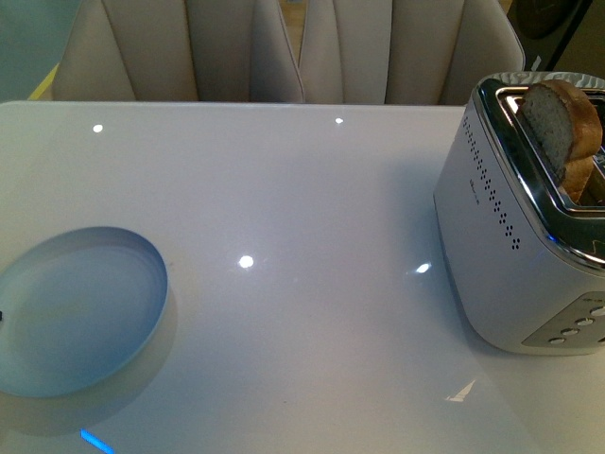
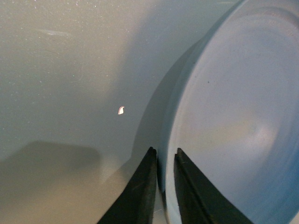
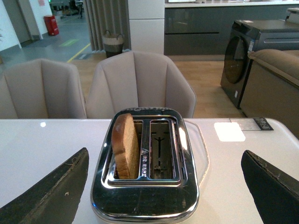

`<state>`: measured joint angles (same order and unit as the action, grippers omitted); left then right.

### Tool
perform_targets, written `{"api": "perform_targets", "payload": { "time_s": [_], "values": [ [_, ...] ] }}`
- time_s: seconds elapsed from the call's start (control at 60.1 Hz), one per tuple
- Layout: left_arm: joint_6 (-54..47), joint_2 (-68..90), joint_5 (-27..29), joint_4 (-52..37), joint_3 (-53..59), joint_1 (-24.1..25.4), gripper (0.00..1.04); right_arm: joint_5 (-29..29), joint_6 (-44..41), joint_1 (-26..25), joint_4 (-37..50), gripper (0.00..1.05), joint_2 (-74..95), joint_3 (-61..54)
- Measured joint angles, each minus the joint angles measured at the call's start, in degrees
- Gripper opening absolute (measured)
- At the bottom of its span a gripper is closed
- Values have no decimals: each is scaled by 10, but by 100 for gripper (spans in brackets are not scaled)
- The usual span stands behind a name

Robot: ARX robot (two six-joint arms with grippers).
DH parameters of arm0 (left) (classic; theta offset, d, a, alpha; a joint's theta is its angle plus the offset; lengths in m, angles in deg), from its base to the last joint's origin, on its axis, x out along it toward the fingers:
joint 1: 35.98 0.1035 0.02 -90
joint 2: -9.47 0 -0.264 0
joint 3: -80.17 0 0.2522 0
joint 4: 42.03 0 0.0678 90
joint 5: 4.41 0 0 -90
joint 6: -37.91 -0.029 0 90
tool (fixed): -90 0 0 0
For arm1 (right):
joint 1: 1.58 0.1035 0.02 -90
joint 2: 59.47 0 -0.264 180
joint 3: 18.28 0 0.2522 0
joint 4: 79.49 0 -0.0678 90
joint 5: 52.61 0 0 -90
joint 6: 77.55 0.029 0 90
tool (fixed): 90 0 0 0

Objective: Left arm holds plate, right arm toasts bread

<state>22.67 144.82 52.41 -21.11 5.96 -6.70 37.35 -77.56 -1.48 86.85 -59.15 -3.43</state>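
Left end effector (image 2: 163, 175): being clenched on plate (image 1: 80, 317) rim, at 8 o'clock.
Right end effector (image 3: 163, 186): being held released over toaster (image 3: 145, 163).
Risk: bread (image 3: 126, 145) being crushed or dropped by an off-centre grasp.

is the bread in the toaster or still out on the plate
In the toaster: the bread stands upright in one slot of the toaster, its top poking out. The plate is bare.

No text can be read for certain. The toaster (image 1: 515, 227) carries a small dark mark on its side wall beside the vent holes and faint print between its two slots (image 3: 145, 161), both too small and blurred to make out.
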Motion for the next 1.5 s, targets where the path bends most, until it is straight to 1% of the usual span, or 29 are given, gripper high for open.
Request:
{"api": "perform_targets", "payload": {
  "time_s": [0.15, 0.183, 0.349, 0.432, 0.482, 0.532, 0.615, 0.649, 0.831, 0.948, 1.098, 1.131, 1.181, 1.28, 1.347, 1.43, 1.497],
  "values": [
    [-2, 1, 0, 0, 0, 1, 51, 0, 0, 0, 0, 96, 0, 0],
    [-2, 1, -2, 0, 0, 1, 54, 0, 0, 0, 0, 96, 0, 0],
    [-4, -13, -11, 0, 6, 3, 80, 0, 0, 0, 0, 96, 0, 0],
    [-4, -44, -13, -5, 28, 8, 99, 0, 0, 0, 0, 96, 0, 0],
    [-3, -77, -14, -19, 48, 15, 97, 0, 0, 0, 0, 96, 0, 0],
    [-2, -104, -9, -35, 63, 21, 97, 0, 0, 0, 0, 96, 0, 0],
    [-16, -153, 27, -70, 93, 28, 98, 0, 0, 0, 0, 96, 0, 0],
    [-17, -173, 30, -85, 107, 30, 98, 0, 0, 0, 0, 96, 0, 0],
    [14, -313, -16, -169, 182, 31, 98, 0, 0, 0, 0, 96, 0, 0],
    [68, -429, -17, -243, 229, 16, 98, 0, 0, 0, 0, 96, 0, 0],
    [132, -535, 29, -328, 283, -26, 98, 0, 0, 0, 0, 96, 0, 0],
    [161, -581, 63, -372, 316, -54, 98, 0, 0, 0, 0, 96, 0, 0],
    [189, -622, 94, -400, 341, -81, 98, 0, 0, 0, 0, 96, 0, 0],
    [230, -679, 131, -414, 371, -128, 98, 0, 0, 0, 0, 96, 0, 0],
    [273, -728, 165, -417, 391, -171, 98, 0, 0, 0, 0, 96, 0, 0],
    [307, -770, 201, -408, 405, -208, 98, 0, 0, 0, 0, 96, 0, 0],
    [323, -803, 242, -397, 420, -249, 98, 0, 0, 0, 0, 96, 0, 0]
  ]
}}
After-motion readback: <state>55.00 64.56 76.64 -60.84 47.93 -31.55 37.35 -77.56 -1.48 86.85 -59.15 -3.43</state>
